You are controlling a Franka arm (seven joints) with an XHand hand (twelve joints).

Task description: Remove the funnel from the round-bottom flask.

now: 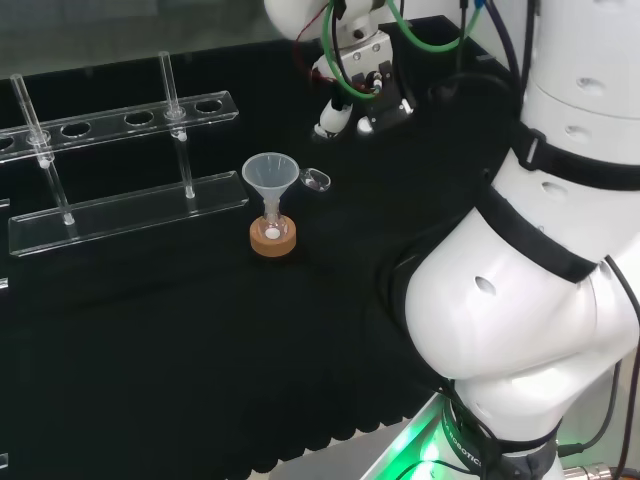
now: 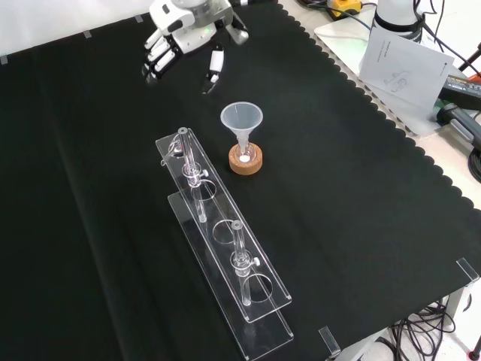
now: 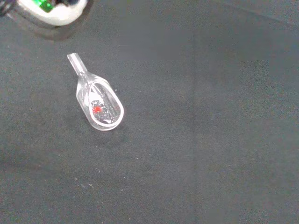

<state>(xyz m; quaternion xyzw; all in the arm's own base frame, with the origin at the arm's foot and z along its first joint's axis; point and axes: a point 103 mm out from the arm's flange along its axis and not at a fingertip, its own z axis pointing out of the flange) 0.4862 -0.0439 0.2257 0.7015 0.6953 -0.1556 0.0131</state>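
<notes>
Hovering with fingers relaxed and spread, holding nothing: the hand [image 2: 180, 34], above the cloth [image 2: 361, 195], well apart from the funnel [image 2: 241, 120], sitting upright in the flask neck on the cork ring [image 2: 246, 159], beside the clear rack [image 2: 225, 248].

The hand [image 2: 180, 34] hangs at the top of the front view, fingers [image 2: 156, 59] extended downward and relaxed, holding nothing.

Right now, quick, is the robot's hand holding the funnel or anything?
Hand: open, holding nothing, hanging above the cloth away from the funnel, which sits in the flask on the cork ring.
</notes>
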